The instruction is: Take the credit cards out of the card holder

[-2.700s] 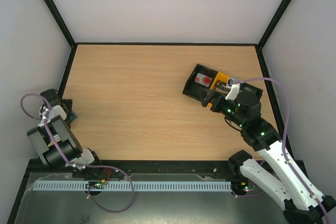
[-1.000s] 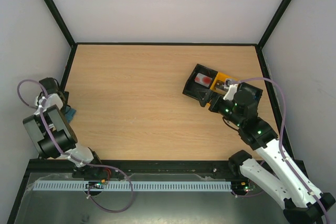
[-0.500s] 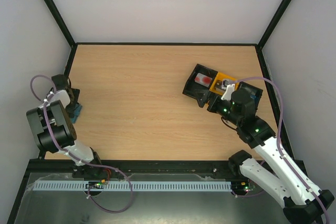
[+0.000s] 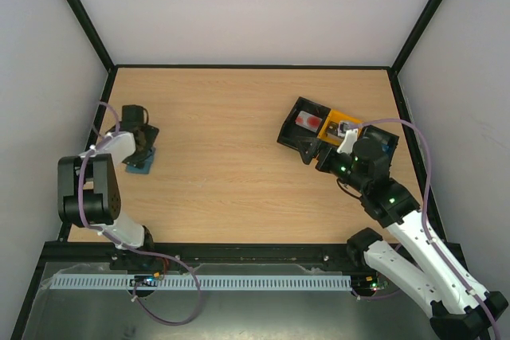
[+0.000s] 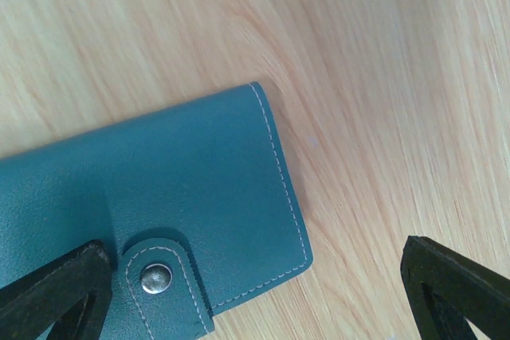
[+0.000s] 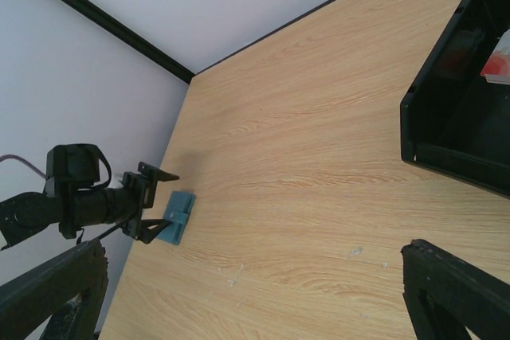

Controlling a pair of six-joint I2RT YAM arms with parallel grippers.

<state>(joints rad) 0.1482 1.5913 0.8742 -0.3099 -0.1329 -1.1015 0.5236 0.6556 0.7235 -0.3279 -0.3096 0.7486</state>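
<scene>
Teal-blue stitched leather makes up the small flat card holder (image 5: 159, 189), which lies closed on the light wooden table (image 5: 382, 77). It sits near the table's left edge, well apart from the tray. Its little rounded closing tab (image 5: 179, 300) is pressed down, with a metal snap stud (image 5: 155, 278) in its middle.

The left gripper (image 5: 251, 276) hangs just above the holder with the jaws wide. In the wrist view one black finger (image 5: 48, 296) overlaps the holder's edge, and the other finger (image 5: 454, 288) sits over bare wood beyond the holder's corner. Whether either finger touches anything cannot be told. From above, the left arm reaches along the left side of the table, and only part of the holder shows below the gripper.

The right gripper (image 6: 253, 268) also has its jaws wide and holds nothing. It hovers on the right side of the table, just beside the black-and-yellow three-compartment plastic tray (image 4: 287, 130). A flat red-and-white item (image 4: 307, 120) lies in the tray's black left-hand compartment.
</scene>
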